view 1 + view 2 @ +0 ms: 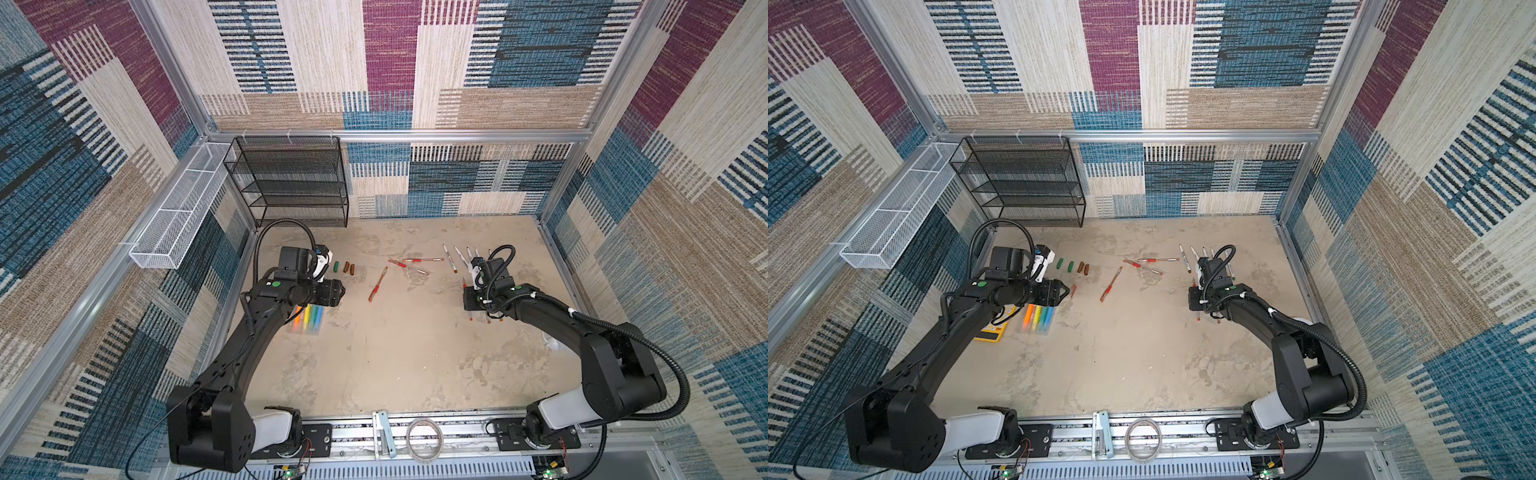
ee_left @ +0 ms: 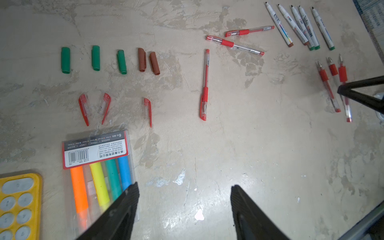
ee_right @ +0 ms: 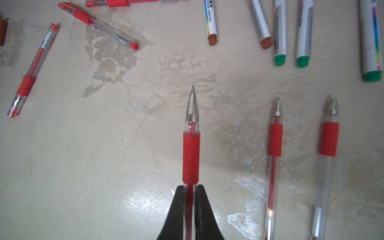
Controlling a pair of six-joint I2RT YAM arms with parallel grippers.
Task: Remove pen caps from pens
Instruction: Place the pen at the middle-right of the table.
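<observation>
- The left gripper [image 2: 185, 190] is released. Its jaws stand wide apart above bare desk [image 2: 270, 166], with nothing between them.
- The right gripper [image 3: 190, 188] is clenched on a clear red pen [image 3: 191, 158], pinching the barrel just behind the red grip. The pen's metal tip is bare and points away from the gripper.
- Two more uncapped red pens [image 3: 275, 141] lie on the desk beside the held one, roughly parallel to it.
- Five white markers [image 2: 299, 25] lie side by side with bare tips and brown or green ends.
- Three green caps [image 2: 96, 58] and two brown caps [image 2: 142, 59] lie in a row on the desk on the left gripper's side. Three red caps [image 2: 105, 107] form a second row just beside them.
- Three red pens with caps on [image 2: 204, 85] lie mid-desk, between the loose caps and the markers.
- A pack of highlighters [image 2: 99, 166] and a yellow calculator [image 2: 18, 203] lie close to the left gripper.
</observation>
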